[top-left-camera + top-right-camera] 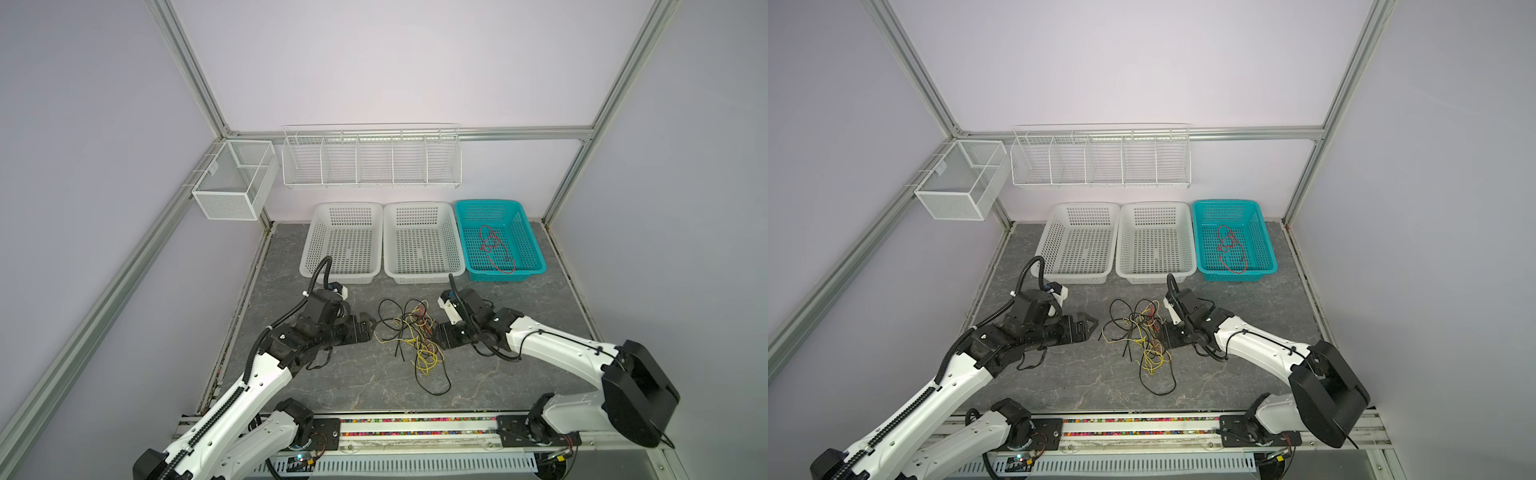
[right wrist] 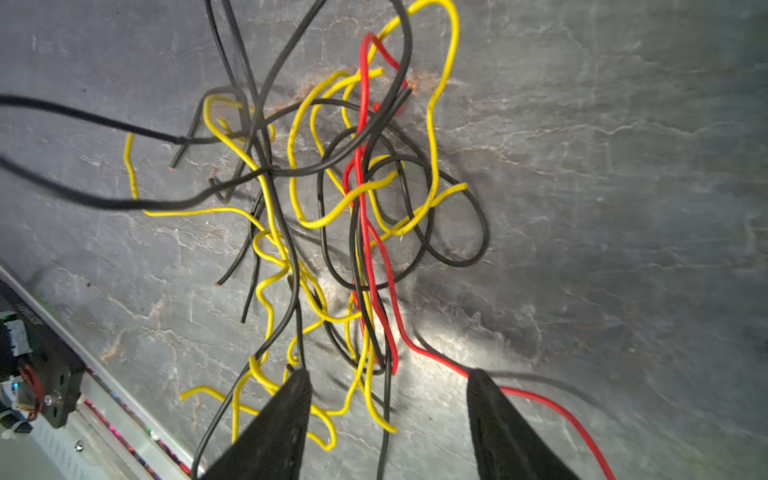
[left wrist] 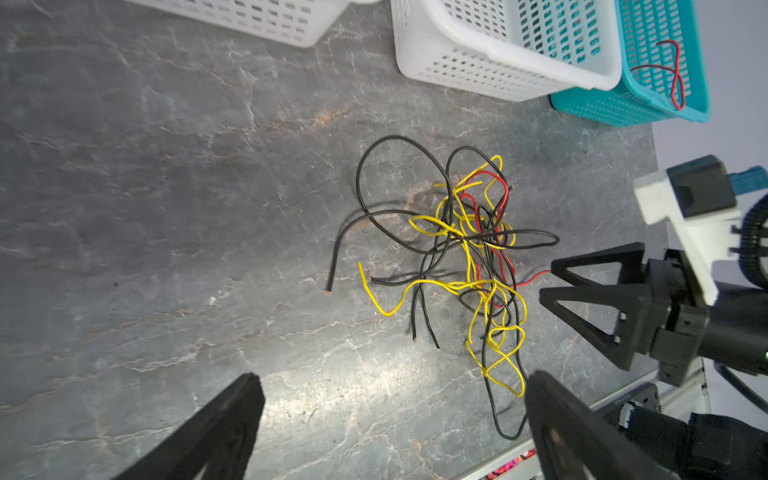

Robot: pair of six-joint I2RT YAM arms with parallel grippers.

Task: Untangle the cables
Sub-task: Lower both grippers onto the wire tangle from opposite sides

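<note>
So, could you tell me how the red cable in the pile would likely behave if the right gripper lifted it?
The red cable looks thin and curly, so it would probably droop limply. It threads among yellow cables and black cables, so it would likely drag them along.

Three plastic baskets: two white, the left white basket (image 1: 349,216) and the middle white basket (image 1: 417,216), plus one teal basket (image 1: 488,212). One separate red cable (image 1: 489,243). One tangle of cables (image 1: 415,332) in three colours: several black strands, several yellow, probably one red. Two wall racks: one mesh box (image 1: 232,183) with two compartments, one wire shelf (image 1: 372,160) with five. Two robot arms: left arm (image 1: 257,374), right arm (image 1: 552,336).
</note>
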